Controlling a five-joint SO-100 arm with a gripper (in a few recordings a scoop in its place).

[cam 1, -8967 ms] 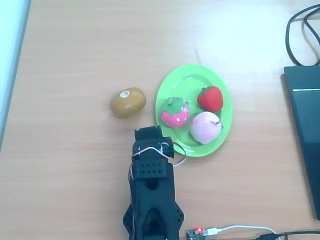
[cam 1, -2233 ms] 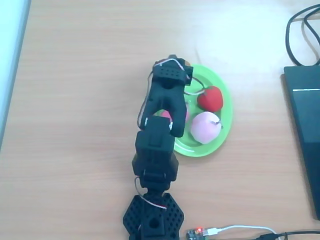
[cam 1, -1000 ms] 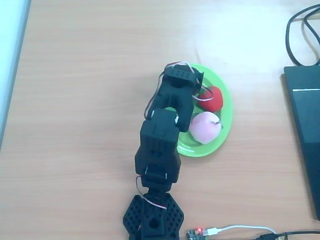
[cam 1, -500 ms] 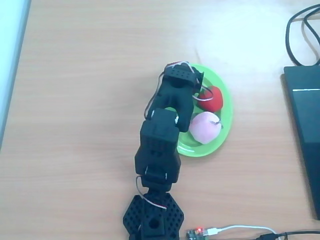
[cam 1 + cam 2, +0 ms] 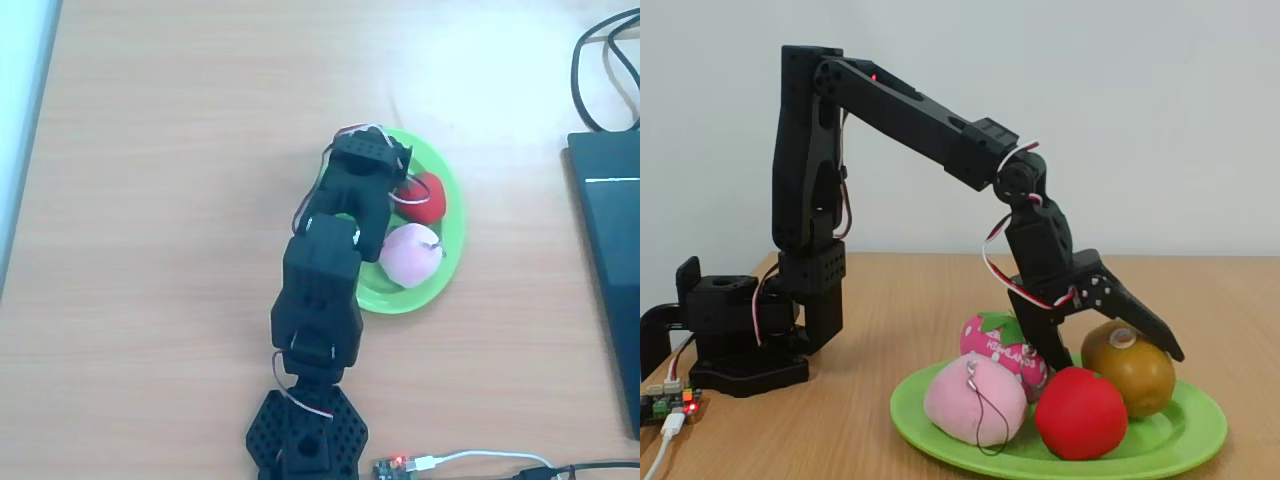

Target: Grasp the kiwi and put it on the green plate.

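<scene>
Across the bench (image 5: 180, 150) I see the black arm (image 5: 910, 110) reaching from its base (image 5: 740, 340) at the near edge of the overhead view out over the green plate (image 5: 445, 270). From the fixed view, the upper link rises upright from the base, the forearm slopes down toward the plate, and the wrist bends sharply so the pincer (image 5: 1120, 345) points down at the fruit.

On the plate sits the kiwi (image 5: 1130, 368), at the far right side in the fixed view, its pale spot turned up. My pincer stands wide open over it: one finger slants down across the kiwi's top and seems to touch it, the other drops between the kiwi and the pink-and-green strawberry (image 5: 1000, 345). It grips nothing that I can see.

The fixed view gives me all four fruits together on the plate: the pale pink peach (image 5: 975, 400) at the front left, a red tomato-like fruit (image 5: 1080, 412) in front of the kiwi and just beside it, the strawberry behind them. In the overhead view, the arm's wrist block (image 5: 365, 175) covers the kiwi and the strawberry, so I can only make out the peach (image 5: 410, 255) and the red fruit (image 5: 425, 195) on the plate's right half.

At the right edge of the overhead view lie a dark flat device (image 5: 610, 270) and black cables (image 5: 600, 70); a small board with a red light (image 5: 395, 465) sits by the base.
</scene>
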